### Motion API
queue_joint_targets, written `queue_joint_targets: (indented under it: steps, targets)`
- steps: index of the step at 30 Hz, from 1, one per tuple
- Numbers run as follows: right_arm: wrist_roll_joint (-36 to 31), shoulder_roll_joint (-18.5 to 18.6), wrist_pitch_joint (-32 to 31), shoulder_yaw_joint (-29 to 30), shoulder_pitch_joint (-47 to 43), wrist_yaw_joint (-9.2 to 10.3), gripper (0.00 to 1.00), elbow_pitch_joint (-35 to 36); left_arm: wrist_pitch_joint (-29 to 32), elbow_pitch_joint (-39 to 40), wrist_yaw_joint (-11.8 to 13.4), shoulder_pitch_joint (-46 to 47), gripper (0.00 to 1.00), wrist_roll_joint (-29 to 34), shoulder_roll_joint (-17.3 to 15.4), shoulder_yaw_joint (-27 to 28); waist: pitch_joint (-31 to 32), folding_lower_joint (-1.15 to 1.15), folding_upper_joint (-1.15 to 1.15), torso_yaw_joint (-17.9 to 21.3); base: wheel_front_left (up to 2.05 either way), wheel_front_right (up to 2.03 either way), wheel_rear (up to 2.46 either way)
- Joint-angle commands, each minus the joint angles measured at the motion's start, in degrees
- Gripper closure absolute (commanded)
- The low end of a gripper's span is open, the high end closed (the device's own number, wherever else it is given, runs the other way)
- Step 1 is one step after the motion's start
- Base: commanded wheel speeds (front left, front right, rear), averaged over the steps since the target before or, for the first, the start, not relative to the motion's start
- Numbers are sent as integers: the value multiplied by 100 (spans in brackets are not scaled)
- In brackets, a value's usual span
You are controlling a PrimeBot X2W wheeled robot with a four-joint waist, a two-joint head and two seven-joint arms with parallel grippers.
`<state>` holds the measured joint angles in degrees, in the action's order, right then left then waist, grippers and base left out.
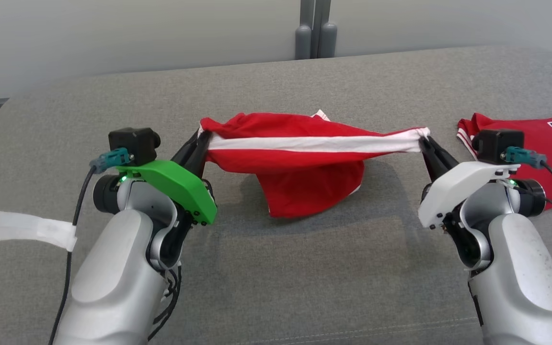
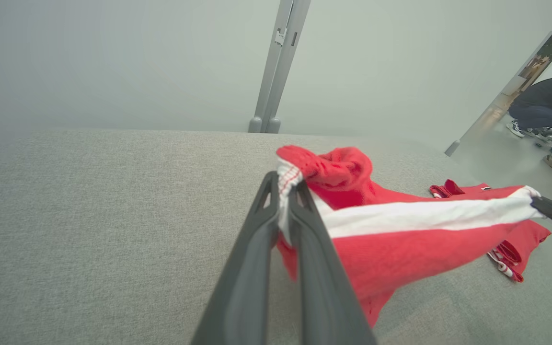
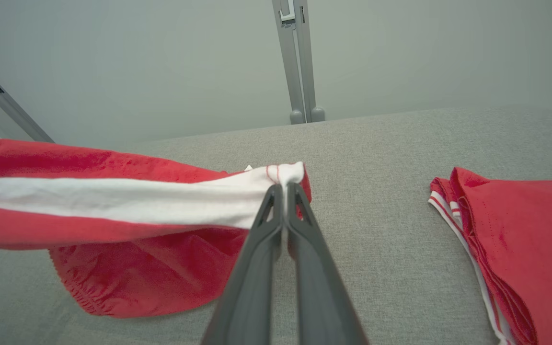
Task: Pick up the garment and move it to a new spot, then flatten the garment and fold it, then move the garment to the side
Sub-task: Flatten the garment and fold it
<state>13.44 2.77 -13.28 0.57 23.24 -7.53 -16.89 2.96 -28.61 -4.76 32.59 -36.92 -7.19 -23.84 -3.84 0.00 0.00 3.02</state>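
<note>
We are working over the grey fabric-covered desk (image 1: 276,287), where the red garment with a white band (image 1: 304,167) is hanging stretched between our two hands, its lower part drooping toward the desk. Another red jersey (image 1: 544,143) is lying folded at the right. Our left hand (image 1: 202,138) and right hand (image 1: 423,142) are each pinching tight on one end of the band. We are judging the pick-up underway, with placing, flattening, folding and moving aside all remaining.

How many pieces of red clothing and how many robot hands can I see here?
Red garments: 2 (held garment; other garment lying to its right)
Grippers: 2 (left gripper, right gripper, both shut on the held garment)
Total: 4
</note>
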Motion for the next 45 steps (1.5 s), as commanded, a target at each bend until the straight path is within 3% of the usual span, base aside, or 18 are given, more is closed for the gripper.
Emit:
queue_joint_targets:
  steps: [1, 12, 15, 22, 26, 28, 32, 39, 45]
  targets:
    - [86, 21, -20, 22, 79, 9, 100, 163, 57, 111, 39, 165, 100, -79, -6, 52, 65, 0, 0, 129, 0, 0, 0]
    - [484, 17, -149, 9, 1059, 8, 100, 699, 340, 664, 346, 1057, 100, -44, -207, 323, -181, 0, 0, 508, 0, 0, 0]
    - [520, 16, -240, -66, 1429, 8, 100, 509, 464, 611, 500, 1418, 100, 39, -286, 372, -412, 0, 0, 567, 0, 0, 0]
    - [666, 12, -89, -346, 2456, 6, 100, -167, 636, 328, 589, 2311, 100, 174, -478, 461, -1152, 0, 0, 706, 0, 0, 0]
    - [445, 19, 300, -443, 3345, 6, 100, -786, 585, 88, 486, 2976, 100, 178, -582, 571, -1700, 0, 0, 798, 0, 0, 0]
    - [228, 18, 548, -425, 3835, 6, 100, -1115, 563, -43, 360, 3280, 100, -145, -445, 788, -1965, 0, 0, 832, 0, 0, 0]
    - [-121, 14, 984, -313, 4893, 7, 100, -1646, 610, -197, 245, 4034, 100, -432, -509, 1082, -2564, 0, 0, 929, 0, 0, 0]
    - [-1010, 37, 1993, 451, 6359, 15, 100, -2255, 318, -205, 105, 5172, 100, -603, -606, 1414, -3255, 0, 0, 893, 0, 0, 0]
    - [-1687, 75, 2664, 1047, 7124, 32, 100, -2489, -425, -106, -49, 5729, 100, -585, -653, 1592, -3412, 0, 0, 838, 0, 0, 0]
